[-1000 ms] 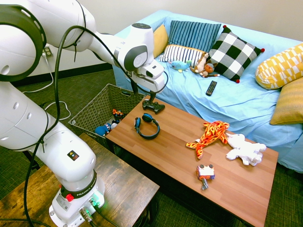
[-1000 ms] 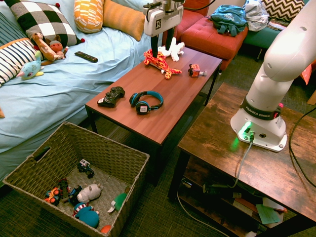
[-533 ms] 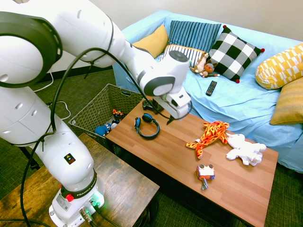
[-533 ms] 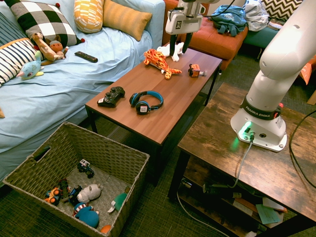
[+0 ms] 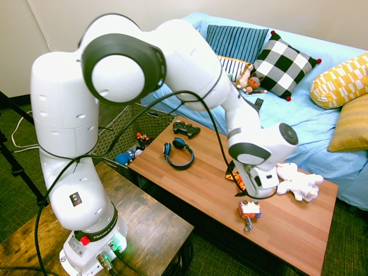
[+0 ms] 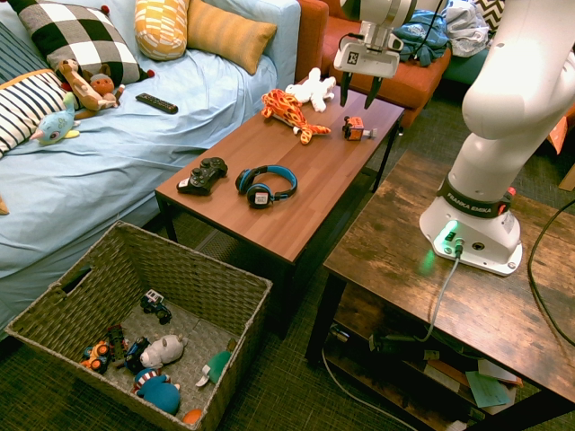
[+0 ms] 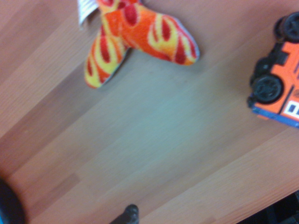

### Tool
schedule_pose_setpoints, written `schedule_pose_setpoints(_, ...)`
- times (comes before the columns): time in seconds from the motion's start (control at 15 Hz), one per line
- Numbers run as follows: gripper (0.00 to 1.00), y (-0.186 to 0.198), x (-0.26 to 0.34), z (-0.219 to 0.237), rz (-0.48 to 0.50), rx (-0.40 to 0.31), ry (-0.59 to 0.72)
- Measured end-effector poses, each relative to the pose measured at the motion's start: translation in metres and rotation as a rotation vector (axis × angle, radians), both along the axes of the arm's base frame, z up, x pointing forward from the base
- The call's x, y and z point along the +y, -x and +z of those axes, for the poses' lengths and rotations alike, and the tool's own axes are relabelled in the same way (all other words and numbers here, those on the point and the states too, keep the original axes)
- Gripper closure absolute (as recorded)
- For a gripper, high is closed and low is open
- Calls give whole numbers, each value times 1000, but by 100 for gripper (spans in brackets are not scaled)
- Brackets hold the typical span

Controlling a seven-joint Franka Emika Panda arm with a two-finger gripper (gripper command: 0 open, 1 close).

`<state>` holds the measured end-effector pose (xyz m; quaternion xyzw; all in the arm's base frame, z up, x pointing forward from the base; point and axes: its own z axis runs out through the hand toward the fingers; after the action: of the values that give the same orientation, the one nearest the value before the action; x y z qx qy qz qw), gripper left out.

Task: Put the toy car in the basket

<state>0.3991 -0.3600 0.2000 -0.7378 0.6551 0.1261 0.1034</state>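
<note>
Orange toy car (image 6: 353, 128) on the table (image 6: 252, 211)

Gripper (image 6: 359, 97) above the table — fingers spread wide.

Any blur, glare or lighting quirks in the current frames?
Wrist view: soft overall, with a pale greenish sheen mid-tabletop; first exterior view: green glow at the arm's base, pale highlights on the sofa cover; second exterior view: green glow there too, floor dim.

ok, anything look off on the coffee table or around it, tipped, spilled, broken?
One oddity: the toy car isn't standing on its wheels; they face sideways or up, so it looks tipped over. No spill or damage visible. The headphones and game controller lie normally.
</note>
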Motion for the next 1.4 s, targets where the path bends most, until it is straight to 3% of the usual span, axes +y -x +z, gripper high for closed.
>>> schedule_pose_setpoints(0.47,0,-33,-53,-90,-85,126,12)
schedule_pose_setpoints(0.53,100,-39,-56,-94,-93,130,21)
schedule_pose_setpoints(1.4,100,-66,-48,-106,-68,164,53)
